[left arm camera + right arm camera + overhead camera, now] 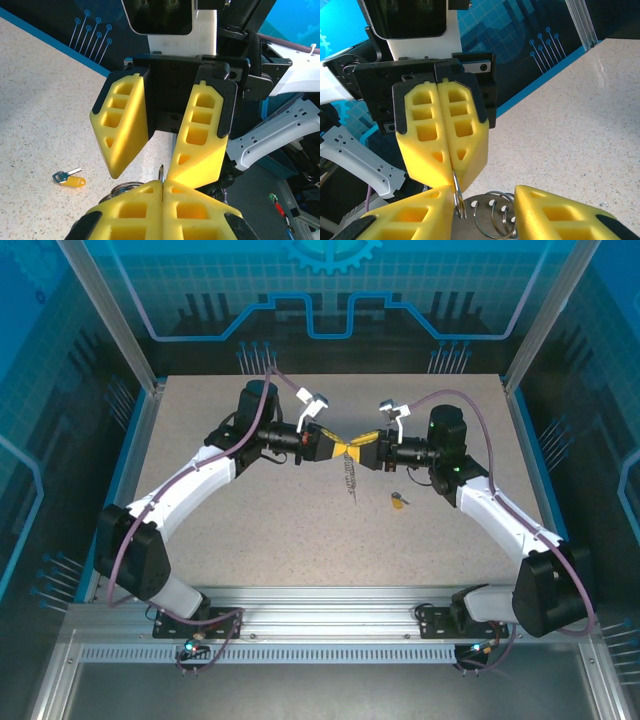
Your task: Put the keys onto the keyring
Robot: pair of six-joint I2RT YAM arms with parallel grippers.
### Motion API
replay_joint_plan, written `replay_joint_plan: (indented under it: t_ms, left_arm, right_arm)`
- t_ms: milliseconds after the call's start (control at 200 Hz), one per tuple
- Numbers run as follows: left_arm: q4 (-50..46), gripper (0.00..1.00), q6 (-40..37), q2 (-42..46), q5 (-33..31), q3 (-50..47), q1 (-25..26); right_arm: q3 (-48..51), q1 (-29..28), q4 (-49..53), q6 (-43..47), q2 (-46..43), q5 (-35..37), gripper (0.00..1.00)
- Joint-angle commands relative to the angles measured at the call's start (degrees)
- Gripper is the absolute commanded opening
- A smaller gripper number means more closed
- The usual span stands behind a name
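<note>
Step in hand: readying the keyring (492, 217) for threading, key not yet picked up. At left, clamped fully shut on one silvery ring with the left gripper (335, 448), chain (348, 480) dangling above the worktop's (250, 530) middle. Opposite, nose to nose, the right gripper (366, 452) with jaws partly apart around the same rings, gripping nothing clearly. Just right of the middle, flat and untouched: the key (399, 501). Next, probably: hand the keyring over to the right gripper, which calls for fine alignment.
</note>
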State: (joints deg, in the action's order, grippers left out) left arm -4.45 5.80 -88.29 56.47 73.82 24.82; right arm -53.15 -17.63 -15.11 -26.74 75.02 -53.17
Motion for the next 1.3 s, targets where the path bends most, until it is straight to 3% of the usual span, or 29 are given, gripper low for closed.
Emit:
replay_joint_plan:
  t_ms: [0, 145, 410, 805, 925, 1005, 1090, 1295]
  left_arm:
    - [-0.73, 0.00, -1.58, -0.70, 2.48, 1.96, 0.30]
    - [-0.74, 0.00, -1.60, -0.82, 2.59, 2.10, 0.30]
    - [-0.20, 0.00, -1.08, -0.86, 2.81, 2.23, 0.36]
    - [1.99, 0.00, 1.65, -0.76, 1.75, 2.62, 0.45]
    - [6.36, 0.34, 6.76, 0.95, -2.79, 0.45, 0.41]
    - [13.58, 0.49, 12.13, 3.64, -8.19, -3.80, 0.27]
    - [22.47, 0.56, 18.32, 6.25, -12.55, -9.38, 0.23]
    - [41.73, 0.57, 30.84, 7.89, -18.06, -20.40, 0.23]
  right_arm:
    - [-1.96, -0.48, -1.40, 0.90, 0.21, -0.38, 0.38]
    - [-2.14, -0.48, -1.41, 0.83, 0.46, -0.69, 0.32]
    - [-1.80, -0.48, -1.54, 1.07, 0.66, -1.36, 0.00]
    - [-1.31, -0.78, -2.28, 0.66, 1.48, -2.12, 0.00]
    - [0.65, -0.41, -5.21, -0.91, 0.66, 1.34, 0.00]
    - [2.25, 0.13, -8.93, -3.20, 0.21, 2.40, 0.00]
    - [3.18, 0.41, -11.95, -5.03, -0.24, 3.16, 0.00]
    - [5.98, 0.26, -18.20, -9.61, -1.41, 6.06, 0.00]
